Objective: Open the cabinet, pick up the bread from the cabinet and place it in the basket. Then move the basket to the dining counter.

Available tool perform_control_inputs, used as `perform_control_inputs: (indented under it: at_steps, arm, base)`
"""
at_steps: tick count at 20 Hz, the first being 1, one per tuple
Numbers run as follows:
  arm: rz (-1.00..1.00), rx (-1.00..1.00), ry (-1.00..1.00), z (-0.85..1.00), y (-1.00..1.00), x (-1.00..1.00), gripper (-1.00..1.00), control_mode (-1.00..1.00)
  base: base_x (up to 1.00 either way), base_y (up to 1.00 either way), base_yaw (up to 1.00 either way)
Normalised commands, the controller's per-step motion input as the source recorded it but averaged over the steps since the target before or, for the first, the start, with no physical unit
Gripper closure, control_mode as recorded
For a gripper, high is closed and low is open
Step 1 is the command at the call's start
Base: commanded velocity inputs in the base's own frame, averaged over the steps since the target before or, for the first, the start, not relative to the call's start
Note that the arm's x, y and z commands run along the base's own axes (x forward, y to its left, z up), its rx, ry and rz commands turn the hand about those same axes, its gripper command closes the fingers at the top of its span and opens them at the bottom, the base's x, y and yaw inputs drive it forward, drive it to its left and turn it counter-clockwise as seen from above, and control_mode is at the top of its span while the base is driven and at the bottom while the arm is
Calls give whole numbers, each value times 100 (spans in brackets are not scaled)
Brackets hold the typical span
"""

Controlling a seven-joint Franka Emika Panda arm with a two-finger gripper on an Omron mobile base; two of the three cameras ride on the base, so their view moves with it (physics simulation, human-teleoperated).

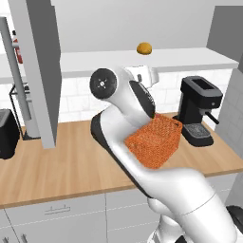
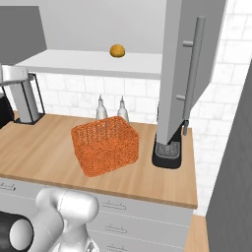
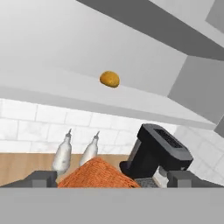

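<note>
I am holding the end effector (image 3: 109,180), fingers spread and empty, high above the basket (image 3: 98,175), while the bread (image 3: 109,79) is sitting farther ahead on the cabinet (image 3: 52,87) shelf.

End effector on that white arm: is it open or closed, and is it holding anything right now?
End effector: open, jaws spread wide, holding nothing; the bread sits on the cabinet shelf ahead.

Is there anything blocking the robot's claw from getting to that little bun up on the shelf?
Nothing visible does. The cabinet doors are swung open, and the bread sits alone on the pale shelf. In the hand view the open gripper looks at it over the basket, with only open air between.
</note>
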Motion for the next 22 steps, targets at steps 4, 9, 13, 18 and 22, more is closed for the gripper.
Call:
perform_control_inputs:
  at_steps: [4, 9, 13, 18, 22]
  arm:
    - [32, 1, 6, 13, -63, 49, -100, -100]
    - [19, 0, 15, 28, -84, 49, -100, -100]
    - [11, 3, 15, 16, -84, 61, -100, -100]
    - [2, 14, 7, 14, -72, 30, -100, -100]
    - [0, 19, -14, 0, -23, 51, -100, -100]
  base:
    - [0, 0, 0]
    - [0, 0, 0]
    - [0, 0, 0]
    - [0, 0, 0]
    - [0, 0, 0]
